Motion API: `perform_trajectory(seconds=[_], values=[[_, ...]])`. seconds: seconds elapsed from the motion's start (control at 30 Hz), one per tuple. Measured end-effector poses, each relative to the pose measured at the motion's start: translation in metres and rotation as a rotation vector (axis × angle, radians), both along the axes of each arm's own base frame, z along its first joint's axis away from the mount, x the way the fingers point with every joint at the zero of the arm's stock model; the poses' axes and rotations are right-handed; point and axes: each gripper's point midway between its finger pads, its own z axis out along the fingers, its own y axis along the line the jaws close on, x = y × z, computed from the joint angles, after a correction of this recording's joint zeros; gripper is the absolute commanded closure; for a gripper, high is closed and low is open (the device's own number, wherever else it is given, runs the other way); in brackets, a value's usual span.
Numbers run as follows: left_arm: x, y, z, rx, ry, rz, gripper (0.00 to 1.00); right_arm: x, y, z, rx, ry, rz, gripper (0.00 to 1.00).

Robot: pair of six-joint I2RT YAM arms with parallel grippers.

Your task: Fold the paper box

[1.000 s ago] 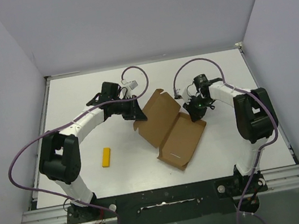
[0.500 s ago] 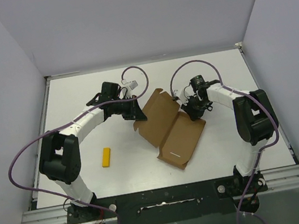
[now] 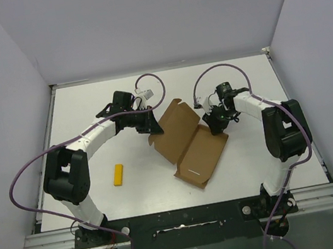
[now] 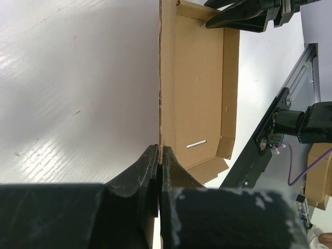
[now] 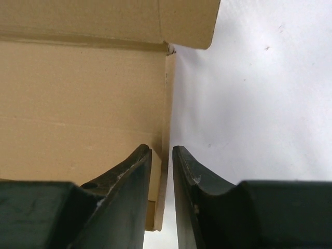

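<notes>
Right claw (image 5: 162,149) newly parted beside paper box (image 3: 189,143), left claw (image 4: 160,148) pinching its rim, white table (image 3: 80,107), lilac walls (image 3: 149,19)

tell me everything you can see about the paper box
The paper box is plain brown cardboard, lying open on the white table, diagonal between the arms. Two panels meet at a centre crease; low walls rim them, one panel has a small slit. The left hand pinches one edge; the right hand, slightly parted, straddles the opposite edge.
</notes>
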Motion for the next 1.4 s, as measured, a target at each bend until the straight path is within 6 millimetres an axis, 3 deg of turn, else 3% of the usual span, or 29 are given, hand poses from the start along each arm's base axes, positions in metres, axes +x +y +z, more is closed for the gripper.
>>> perform_trajectory(seconds=[0.23, 0.33, 0.47, 0.83, 1.03, 1.13, 1.3, 1.4], values=[[0.0, 0.0, 0.0, -0.002, 0.001, -0.002, 1.0, 0.008, 0.003, 0.002, -0.014, -0.058, -0.011, 0.79], [0.0, 0.0, 0.0, -0.003, 0.002, -0.002, 1.0, 0.01, 0.003, -0.001, -0.041, -0.074, -0.01, 0.85], [-0.001, 0.0, 0.0, -0.004, 0.002, -0.003, 1.0, 0.01, 0.004, -0.002, -0.07, -0.086, -0.007, 1.0], [0.002, -0.004, 0.01, -0.027, -0.008, -0.009, 1.0, 0.022, 0.006, -0.002, -0.162, -0.166, -0.02, 1.0], [0.006, -0.006, 0.019, -0.028, -0.027, -0.018, 1.0, 0.019, 0.01, -0.001, -0.128, -0.145, -0.031, 0.67], [0.012, -0.007, 0.033, -0.026, -0.061, -0.035, 1.0, 0.015, 0.009, 0.005, -0.084, -0.124, -0.036, 0.55], [0.041, -0.019, 0.059, -0.03, -0.161, -0.078, 0.86, 0.017, 0.003, 0.043, 0.029, -0.17, -0.069, 0.49], [0.056, -0.024, 0.058, -0.016, -0.173, -0.095, 0.73, 0.019, -0.006, 0.062, 0.093, -0.197, -0.097, 0.48]])
